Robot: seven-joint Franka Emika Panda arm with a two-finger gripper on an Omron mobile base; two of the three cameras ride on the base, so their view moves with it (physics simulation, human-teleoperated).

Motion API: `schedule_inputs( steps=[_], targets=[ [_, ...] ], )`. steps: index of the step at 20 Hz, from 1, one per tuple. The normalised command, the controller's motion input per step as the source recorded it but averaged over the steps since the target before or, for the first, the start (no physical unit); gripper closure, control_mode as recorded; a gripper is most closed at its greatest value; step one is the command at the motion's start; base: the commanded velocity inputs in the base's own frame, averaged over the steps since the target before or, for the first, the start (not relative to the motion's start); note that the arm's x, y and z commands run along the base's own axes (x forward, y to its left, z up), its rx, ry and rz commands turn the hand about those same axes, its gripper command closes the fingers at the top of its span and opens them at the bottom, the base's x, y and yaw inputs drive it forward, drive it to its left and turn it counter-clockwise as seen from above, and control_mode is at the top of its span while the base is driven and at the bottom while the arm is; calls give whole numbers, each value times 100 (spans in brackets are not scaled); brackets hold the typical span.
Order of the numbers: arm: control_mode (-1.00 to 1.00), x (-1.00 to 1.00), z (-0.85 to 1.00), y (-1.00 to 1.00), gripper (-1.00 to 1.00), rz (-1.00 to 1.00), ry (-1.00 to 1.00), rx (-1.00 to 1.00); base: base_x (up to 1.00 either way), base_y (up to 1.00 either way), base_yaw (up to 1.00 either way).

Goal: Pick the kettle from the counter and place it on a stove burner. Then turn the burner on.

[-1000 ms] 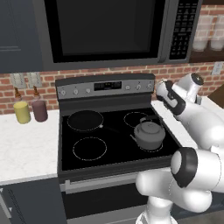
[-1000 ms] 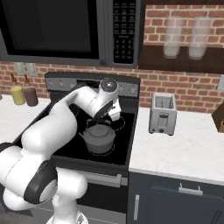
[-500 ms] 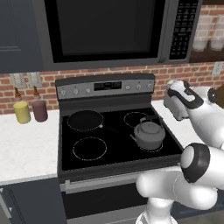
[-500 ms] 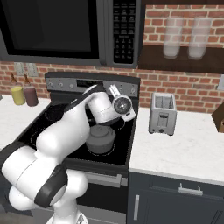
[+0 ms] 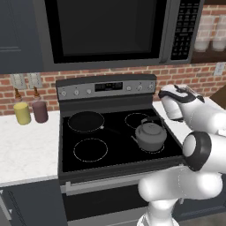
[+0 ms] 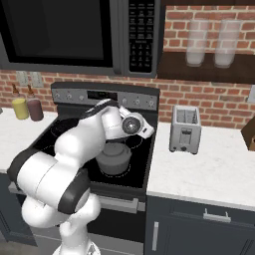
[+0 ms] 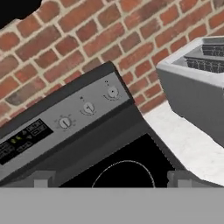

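Kettle (image 5: 150, 134) sits on the front-right stove burner (image 5: 154, 149), and the gripper (image 7: 111, 183), jaws wide and empty, faces the three right-hand knobs (image 7: 89, 107) up ahead on the back panel.

- My arm has barely moved; my gripper is still near the kettle (image 5: 150, 136), above the back of the cooktop (image 5: 114, 145).
- My wrist has rolled: in the right base view the hand faced down over the kettle a second ago; now it lies level and points toward the back.
- My gripper (image 7: 111, 183) now faces the stove's control panel (image 7: 65, 122), with its knobs (image 7: 89, 107) ahead and the toaster (image 7: 197, 83) off to one side.
- Jaws spread wide, holding nothing.
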Motion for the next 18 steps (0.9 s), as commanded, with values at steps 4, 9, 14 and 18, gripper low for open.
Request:
schedule_inputs(
  steps=[4, 9, 14, 18],
  targets=[
    [-100, 26, 17, 15, -100, 3, 26, -19, 0, 0, 0],
    [-100, 14, 13, -4, -100, 0, 3, 2, 0, 0, 0],
    [-100, 40, 70, -22, -100, 0, 20, 8, 0, 0, 0],
    [-100, 56, 37, -2, -100, 0, 38, 0, 0, 0, 0]
  ],
)
